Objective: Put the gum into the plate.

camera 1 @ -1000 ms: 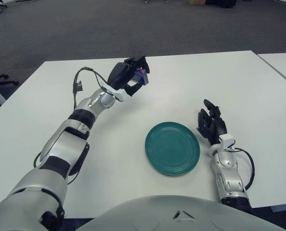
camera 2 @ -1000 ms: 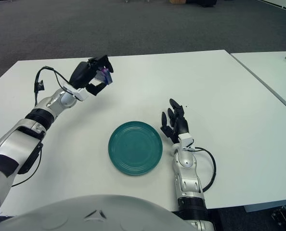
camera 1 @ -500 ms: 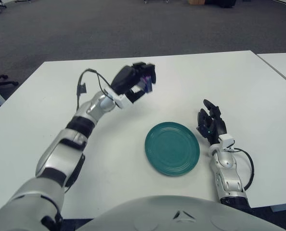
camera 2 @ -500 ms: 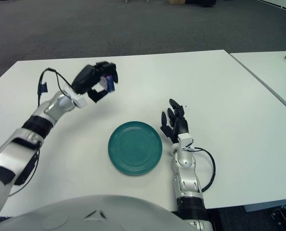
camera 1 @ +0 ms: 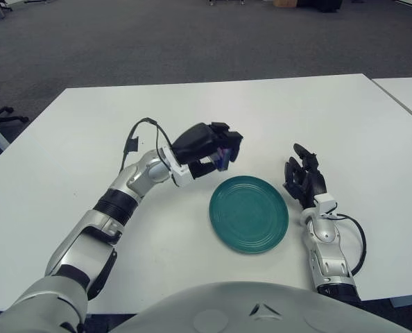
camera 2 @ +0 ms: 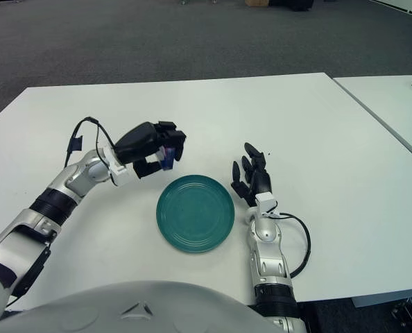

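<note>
One small gum pack, purple-blue, sits pinched in the fingers of the left hand, held above the white worktop just beyond the upper-left rim of the green plate. Released here, it would likely land short, on the worktop or the rim, and bounce off. Right hand shows just right of the plate, fingers relaxed, holding nothing.

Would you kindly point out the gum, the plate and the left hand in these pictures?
gum [camera 1: 224,155]: left eye view, on the purple pack showing between the fingers.
plate [camera 1: 248,213]: left eye view, on the bare green centre.
left hand [camera 2: 166,148]: right eye view, midway among the fingers curled round the gum.
</note>
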Tool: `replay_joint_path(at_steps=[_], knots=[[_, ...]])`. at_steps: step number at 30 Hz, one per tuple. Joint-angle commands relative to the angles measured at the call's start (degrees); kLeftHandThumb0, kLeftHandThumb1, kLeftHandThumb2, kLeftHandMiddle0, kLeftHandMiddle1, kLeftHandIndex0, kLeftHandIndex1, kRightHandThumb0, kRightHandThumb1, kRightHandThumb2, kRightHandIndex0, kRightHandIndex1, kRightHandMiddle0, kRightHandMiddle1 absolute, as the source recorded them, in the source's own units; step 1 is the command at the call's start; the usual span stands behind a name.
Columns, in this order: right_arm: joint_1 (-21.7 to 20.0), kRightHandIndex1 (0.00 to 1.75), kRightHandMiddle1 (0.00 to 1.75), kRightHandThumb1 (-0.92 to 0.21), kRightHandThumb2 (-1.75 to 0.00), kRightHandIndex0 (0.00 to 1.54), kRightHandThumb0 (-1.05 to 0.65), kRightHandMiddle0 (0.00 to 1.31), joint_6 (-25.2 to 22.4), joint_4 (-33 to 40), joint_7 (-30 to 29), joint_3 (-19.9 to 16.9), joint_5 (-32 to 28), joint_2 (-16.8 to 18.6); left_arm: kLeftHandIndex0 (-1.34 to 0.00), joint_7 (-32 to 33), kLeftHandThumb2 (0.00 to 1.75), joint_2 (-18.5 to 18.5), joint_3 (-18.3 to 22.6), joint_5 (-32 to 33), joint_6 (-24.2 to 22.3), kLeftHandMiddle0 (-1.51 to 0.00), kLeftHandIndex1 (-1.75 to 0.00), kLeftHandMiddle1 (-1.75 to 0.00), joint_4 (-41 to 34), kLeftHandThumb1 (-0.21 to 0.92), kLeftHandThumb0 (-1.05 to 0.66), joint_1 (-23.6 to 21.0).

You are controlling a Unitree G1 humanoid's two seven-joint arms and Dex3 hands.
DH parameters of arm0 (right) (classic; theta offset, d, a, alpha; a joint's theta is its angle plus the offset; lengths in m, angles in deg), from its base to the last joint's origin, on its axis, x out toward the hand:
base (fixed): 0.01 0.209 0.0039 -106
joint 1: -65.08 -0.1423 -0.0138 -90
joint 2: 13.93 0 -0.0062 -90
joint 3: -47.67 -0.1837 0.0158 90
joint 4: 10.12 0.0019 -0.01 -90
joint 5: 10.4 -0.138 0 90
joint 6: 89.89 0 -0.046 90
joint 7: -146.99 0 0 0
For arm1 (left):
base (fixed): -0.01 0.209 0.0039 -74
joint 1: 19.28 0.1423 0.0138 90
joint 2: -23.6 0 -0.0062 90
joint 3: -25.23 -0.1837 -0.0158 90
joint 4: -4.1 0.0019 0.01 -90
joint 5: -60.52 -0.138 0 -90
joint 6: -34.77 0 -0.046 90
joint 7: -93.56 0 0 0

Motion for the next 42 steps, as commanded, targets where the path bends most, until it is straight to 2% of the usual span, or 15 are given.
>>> replay_joint_path(at_steps=[1, 6, 10, 17, 30, 33, 34, 35, 38, 39, 40, 41, 42], knots=[[2.32, 0.00, 0.46, -0.92, -0.68, 0.30, -0.72, 0.00, -3.57, -4.07, -0.25, 0.47, 0.33, 0.58, -0.60, -2.25, 1.63, 0.24, -1.85, 1.04, 3.70, -0.85, -1.75, -1.68, 2.32, 0.03, 0.00, 0.68], [2.29, 0.01, 0.47, -0.92, -0.69, 0.31, -0.71, 0.00, -3.17, -4.32, -0.51, 0.71, 0.65, 0.58, -0.58, -5.22, 1.60, -0.05, -3.16, 4.40, 9.32, -0.82, -1.75, -1.70, 5.90, 0.06, 0.00, -0.88], [2.30, 0.01, 0.47, -0.92, -0.70, 0.31, -0.71, 0.00, -2.89, -4.46, -0.63, 0.82, 0.69, 0.64, -0.56, -7.52, 1.58, -0.42, -3.32, 6.39, 10.67, -0.80, -1.75, -1.70, 6.80, 0.08, 0.00, -1.47], [2.34, 0.00, 0.48, -0.92, -0.71, 0.31, -0.70, 0.00, -2.47, -4.75, -0.79, 0.91, 0.35, 1.03, -0.55, -13.99, 1.55, -0.35, -3.66, 9.94, 7.39, -0.80, -1.75, -1.68, 2.13, 0.10, 0.00, -1.14], [2.35, 0.00, 0.48, -0.92, -0.72, 0.30, -0.71, 0.00, -1.70, -5.22, -1.18, 1.29, 0.59, 1.27, -0.59, -17.48, 1.60, 0.12, -4.27, 3.64, 3.84, -0.85, -1.75, -1.65, -2.89, 0.04, 0.00, 1.46], [2.33, 0.00, 0.49, -0.92, -0.73, 0.30, -0.70, 0.00, -1.72, -5.18, -1.28, 1.30, 0.58, 1.34, -0.55, -17.35, 1.55, 0.02, -4.53, 2.04, 2.92, -0.79, -1.74, -1.68, -2.77, 0.10, 0.00, 2.30], [2.31, 0.00, 0.49, -0.92, -0.73, 0.30, -0.70, 0.00, -1.77, -5.20, -1.28, 1.27, 0.46, 1.42, -0.54, -17.60, 1.54, 0.03, -4.54, 2.29, 2.60, -0.77, -1.74, -1.70, -2.98, 0.12, 0.00, 2.39], [2.27, 0.00, 0.49, -0.92, -0.73, 0.30, -0.70, 0.00, -1.81, -5.22, -1.22, 1.22, 0.24, 1.53, -0.49, -17.80, 1.42, -0.03, -4.60, 2.50, 2.28, -0.64, -1.74, -1.72, -3.22, 0.23, 0.00, 2.62], [2.16, 0.00, 0.50, -0.92, -0.73, 0.30, -0.69, 0.00, -1.83, -5.31, -1.10, 1.15, -0.16, 1.74, -0.37, -17.92, 1.06, -0.13, -4.65, 2.32, 1.66, -0.43, -1.70, -1.69, -4.03, 0.50, 0.00, 3.33], [2.12, 0.00, 0.50, -0.92, -0.73, 0.30, -0.69, 0.00, -1.81, -5.34, -1.06, 1.13, -0.27, 1.78, -0.34, -17.88, 0.95, -0.15, -4.63, 2.04, 1.47, -0.40, -1.71, -1.57, -4.42, 0.59, -0.07, 3.62], [2.09, 0.00, 0.51, -0.92, -0.73, 0.30, -0.69, 0.00, -1.84, -5.41, -0.95, 1.12, -0.38, 1.78, -0.29, -17.85, 0.79, -0.09, -4.61, 1.53, 1.41, -0.37, -1.72, -1.34, -4.83, 0.71, -0.17, 3.69], [2.01, 0.00, 0.51, -0.92, -0.73, 0.31, -0.68, 0.00, -1.90, -5.54, -0.81, 1.15, -0.39, 1.70, -0.19, -18.10, 0.68, 0.11, -4.62, 1.17, 1.30, -0.31, -1.47, -1.07, -5.40, 0.76, -0.33, 3.65], [1.96, 0.00, 0.51, -0.92, -0.73, 0.31, -0.68, 0.00, -1.95, -5.64, -0.71, 1.18, -0.38, 1.64, -0.15, -18.31, 0.62, 0.26, -4.62, 0.98, 1.22, -0.29, -1.35, -0.93, -5.77, 0.79, -0.43, 3.58]])
